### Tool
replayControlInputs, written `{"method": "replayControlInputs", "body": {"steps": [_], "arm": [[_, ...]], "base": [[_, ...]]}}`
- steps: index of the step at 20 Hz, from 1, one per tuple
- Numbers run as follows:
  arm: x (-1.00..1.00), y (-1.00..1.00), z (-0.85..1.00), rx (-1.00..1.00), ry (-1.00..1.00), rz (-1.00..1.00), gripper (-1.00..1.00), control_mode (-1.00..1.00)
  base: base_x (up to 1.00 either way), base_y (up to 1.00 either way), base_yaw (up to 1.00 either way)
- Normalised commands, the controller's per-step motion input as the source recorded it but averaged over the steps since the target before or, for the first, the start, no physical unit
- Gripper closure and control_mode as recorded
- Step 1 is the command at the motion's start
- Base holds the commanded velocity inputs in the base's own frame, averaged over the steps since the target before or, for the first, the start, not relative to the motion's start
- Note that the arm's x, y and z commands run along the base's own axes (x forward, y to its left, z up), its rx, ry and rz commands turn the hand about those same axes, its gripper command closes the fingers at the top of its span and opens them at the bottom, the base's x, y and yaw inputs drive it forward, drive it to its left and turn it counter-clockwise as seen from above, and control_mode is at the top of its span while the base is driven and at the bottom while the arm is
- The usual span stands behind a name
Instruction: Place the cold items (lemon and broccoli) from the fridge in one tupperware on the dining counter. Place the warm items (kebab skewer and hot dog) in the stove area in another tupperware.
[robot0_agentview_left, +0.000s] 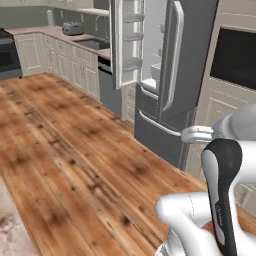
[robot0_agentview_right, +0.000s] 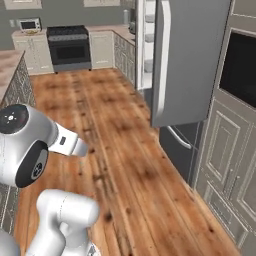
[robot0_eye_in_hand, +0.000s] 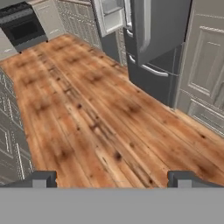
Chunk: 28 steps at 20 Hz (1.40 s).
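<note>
The fridge (robot0_agentview_left: 170, 75) stands ahead at the right with both upper doors swung open. Its left door (robot0_agentview_left: 127, 40) shows white bins, and its lower drawers are shut. From the other side the grey right door (robot0_agentview_right: 187, 60) hides most of the inside, and white shelves (robot0_agentview_right: 148, 45) show past its edge. In the hand view the fridge (robot0_eye_in_hand: 144, 39) is at the top. My gripper (robot0_eye_in_hand: 113, 179) hangs open over bare wooden floor, holding nothing. The lemon, broccoli, kebab skewer, hot dog and both tupperware are out of view. The stove (robot0_agentview_right: 70, 47) is at the back, and a corner of the dining counter (robot0_agentview_right: 9, 62) is at the left.
A counter run with a sink (robot0_agentview_left: 92, 44) and a toaster (robot0_agentview_left: 72, 28) lines the wall left of the fridge. A wall oven (robot0_agentview_right: 240, 70) and tall cabinets stand to the fridge's right. A microwave (robot0_agentview_right: 29, 24) sits near the stove. Wide wooden floor (robot0_agentview_left: 75, 150) lies between island and fridge.
</note>
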Motion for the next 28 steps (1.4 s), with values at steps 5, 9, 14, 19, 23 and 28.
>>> {"method": "replayControlInputs", "body": {"steps": [5,9,14,19,23,28], "arm": [[0.0,0.0,0.0,0.0,0.0,0.0,-1.0,1.0],[0.0,0.0,0.0,0.0,0.0,0.0,-1.0,1.0],[0.0,0.0,0.0,0.0,0.0,0.0,-1.0,1.0],[0.0,0.0,0.0,0.0,0.0,0.0,-1.0,1.0],[0.0,0.0,0.0,0.0,0.0,0.0,-1.0,1.0],[0.0,0.0,0.0,0.0,0.0,0.0,-1.0,1.0]], "base": [[1.0,-0.03,0.1],[1.0,0.0,0.0],[0.99,0.03,-0.04],[0.89,0.19,-0.23],[0.77,0.19,-0.36],[0.7,0.18,-0.46]]}}
